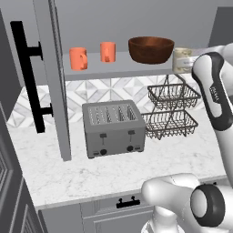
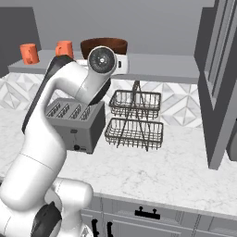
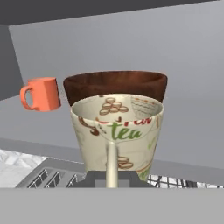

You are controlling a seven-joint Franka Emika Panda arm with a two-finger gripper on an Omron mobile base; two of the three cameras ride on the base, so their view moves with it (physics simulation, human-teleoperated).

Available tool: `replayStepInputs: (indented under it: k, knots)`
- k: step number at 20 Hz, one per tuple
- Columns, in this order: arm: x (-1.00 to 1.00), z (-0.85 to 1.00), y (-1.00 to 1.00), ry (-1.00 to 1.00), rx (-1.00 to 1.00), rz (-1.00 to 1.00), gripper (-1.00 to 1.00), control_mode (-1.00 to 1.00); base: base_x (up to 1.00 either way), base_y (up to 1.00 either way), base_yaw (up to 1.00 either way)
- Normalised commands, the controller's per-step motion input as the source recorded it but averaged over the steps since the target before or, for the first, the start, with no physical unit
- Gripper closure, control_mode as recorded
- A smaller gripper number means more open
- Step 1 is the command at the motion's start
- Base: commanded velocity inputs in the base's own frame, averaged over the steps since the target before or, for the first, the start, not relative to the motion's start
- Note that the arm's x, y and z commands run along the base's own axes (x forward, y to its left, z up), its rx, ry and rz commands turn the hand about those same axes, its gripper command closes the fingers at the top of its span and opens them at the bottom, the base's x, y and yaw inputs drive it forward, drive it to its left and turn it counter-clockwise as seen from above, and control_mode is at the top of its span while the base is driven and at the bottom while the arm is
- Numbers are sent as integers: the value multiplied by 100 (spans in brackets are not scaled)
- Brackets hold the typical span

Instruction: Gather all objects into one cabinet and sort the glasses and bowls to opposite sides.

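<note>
Hand view: cream mug (image 3: 117,133) close ahead, upright, handle (image 3: 112,164) facing the camera, word "tea" printed on its outer side.
Fingers: closed on the cream mug's handle; tips themselves hidden at the lower edge.
Wooden bowl (image 1: 151,49): upright on the cabinet shelf (image 1: 118,69), directly behind the cream mug in the hand view, just beside it on its left in the left base view.
Orange mugs: one (image 1: 78,58) toward the shelf's left end, the second (image 1: 108,51) between it and the bowl, all apart.
Cabinet door (image 1: 58,82): swung open, black bar handle (image 1: 28,73) on its face.
Table (image 1: 113,175): white marble, carried grey toaster (image 1: 113,128) and two-tier wire rack (image 1: 170,111) below the shelf.
</note>
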Motion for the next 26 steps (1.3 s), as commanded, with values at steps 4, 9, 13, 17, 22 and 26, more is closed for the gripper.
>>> replayStepInputs:
  k: [4, 9, 13, 17, 22, 26]
  knots:
    - [0, 4, 76, 0, 0, 21, 100, -100, 0, 0, 0]
    - [0, 2, 75, 0, 0, 20, 100, -100, 0, 0, 0]
    - [2, 1, 86, 2, 0, 17, 100, -100, 0, 0, 0]
    - [7, 1, 84, 3, 0, 15, 100, -100, 0, 0, 0]
    - [18, 1, 79, 0, 0, 13, 100, -100, 0, 0, 0]
    - [31, 3, 44, 0, 0, 8, 100, -100, 0, 0, 0]
